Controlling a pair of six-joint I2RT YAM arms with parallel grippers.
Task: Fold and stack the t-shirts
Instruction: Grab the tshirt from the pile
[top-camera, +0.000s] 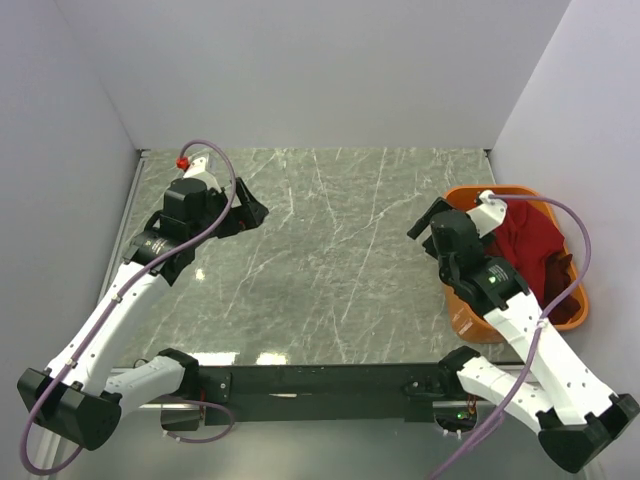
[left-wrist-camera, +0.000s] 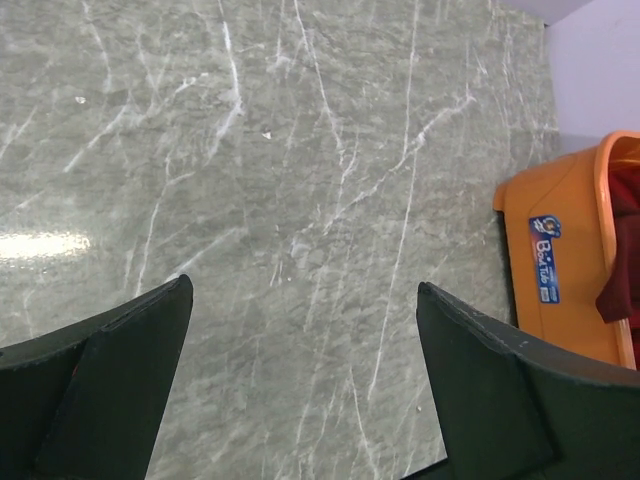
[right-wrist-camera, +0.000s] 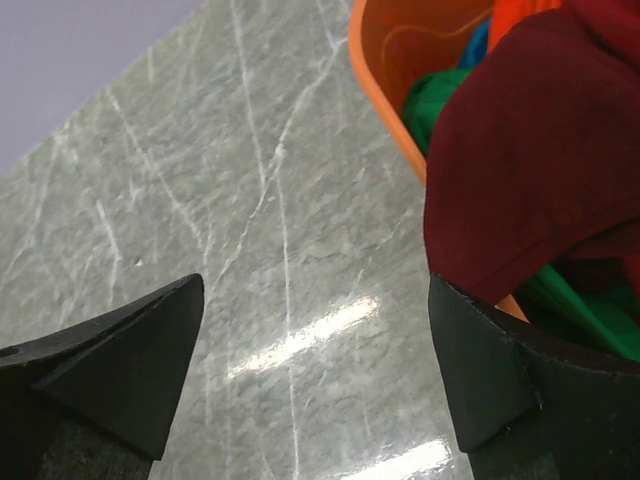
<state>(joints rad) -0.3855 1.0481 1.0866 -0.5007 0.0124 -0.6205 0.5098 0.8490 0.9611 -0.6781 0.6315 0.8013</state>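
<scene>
Right gripper (right-wrist-camera: 315, 285): jaws spread wide, nothing held; just beside the rim of the basket (right-wrist-camera: 410, 45).
Left gripper (left-wrist-camera: 304, 285): jaws spread wide, nothing held; above the worktop (top-camera: 330, 260) at 10 o'clock in the top view.
Container: basket, rigid orange plastic, standing at 3 o'clock on the worktop.
Contents, top layer: maroon t-shirt (right-wrist-camera: 530, 140), crumpled, hanging over the basket rim.
Contents, beneath: green t-shirt (right-wrist-camera: 440, 100), partly covered.
Contents, far side: orange-red t-shirt (right-wrist-camera: 520, 15), mostly hidden.

Grey marble table (top-camera: 330, 260); orange basket (top-camera: 462, 312) at right edge.
</scene>
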